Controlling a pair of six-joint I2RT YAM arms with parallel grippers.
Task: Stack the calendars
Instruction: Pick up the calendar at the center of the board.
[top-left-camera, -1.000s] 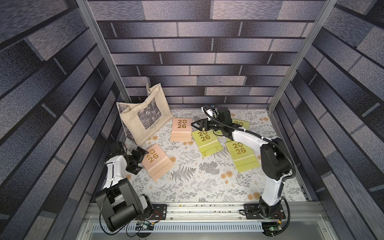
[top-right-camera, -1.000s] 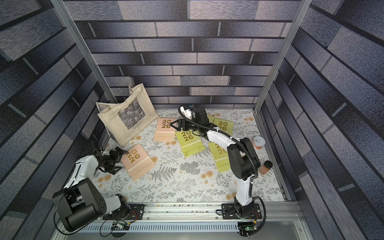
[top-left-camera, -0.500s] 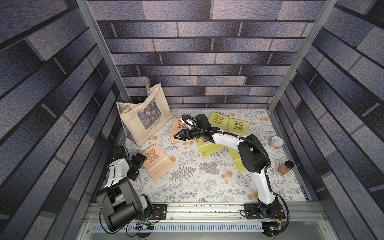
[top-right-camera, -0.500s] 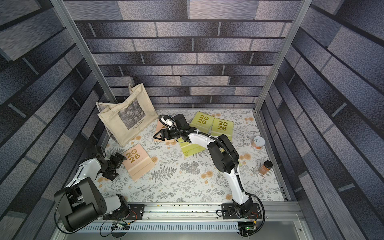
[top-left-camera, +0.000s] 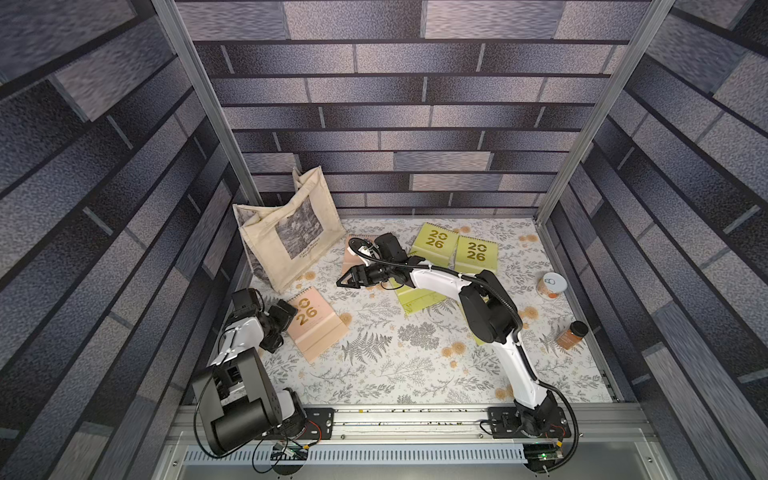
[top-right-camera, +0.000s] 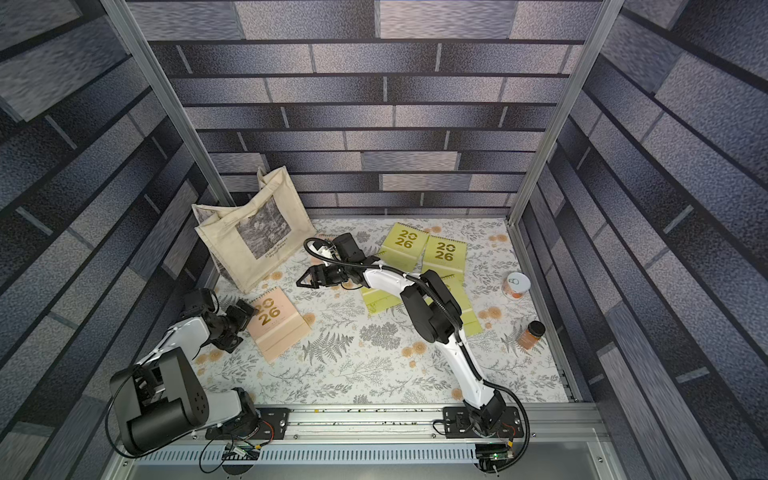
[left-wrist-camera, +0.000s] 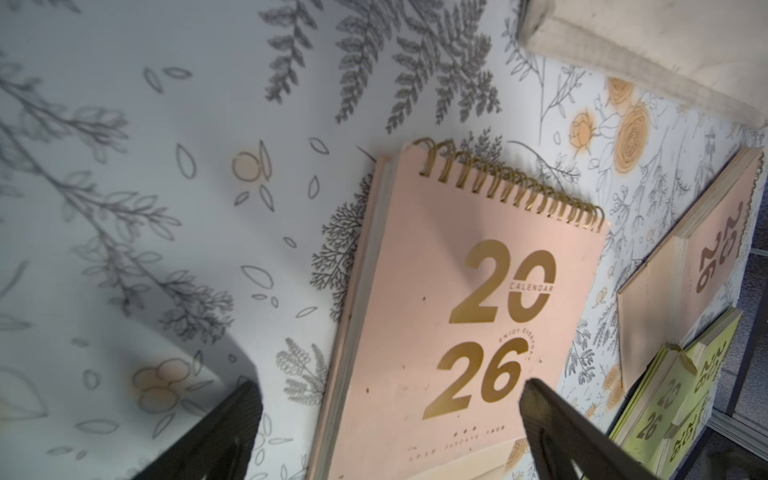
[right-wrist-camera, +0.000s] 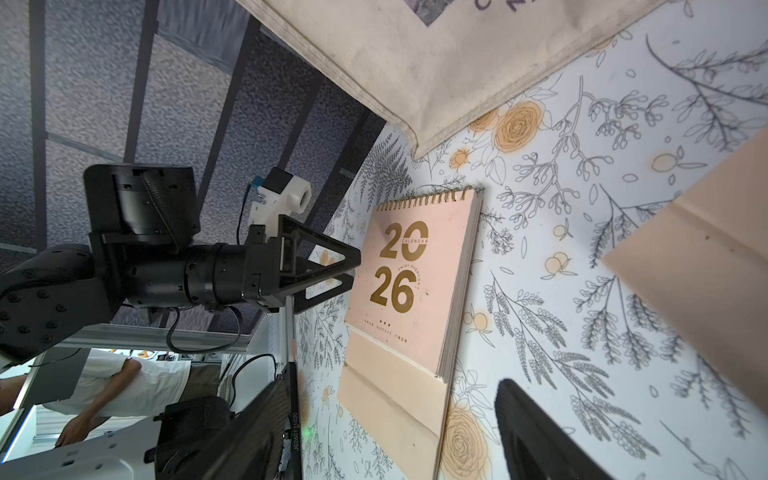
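We find the left gripper spread wide and empty. Its fingertips stand just beside the spiral-end edge of a peach-pink calendar, which lies flat on the floral table cover; we cannot tell whether they touch it.

The right gripper is likewise spread, with nothing between its fingers. It hangs over the cover between that calendar and a second peach-pink calendar, which is partly hidden behind its wrist, near the canvas tote bag.

Two lime-green calendars lie side by side at the back. A third lime-green calendar lies under the right arm.
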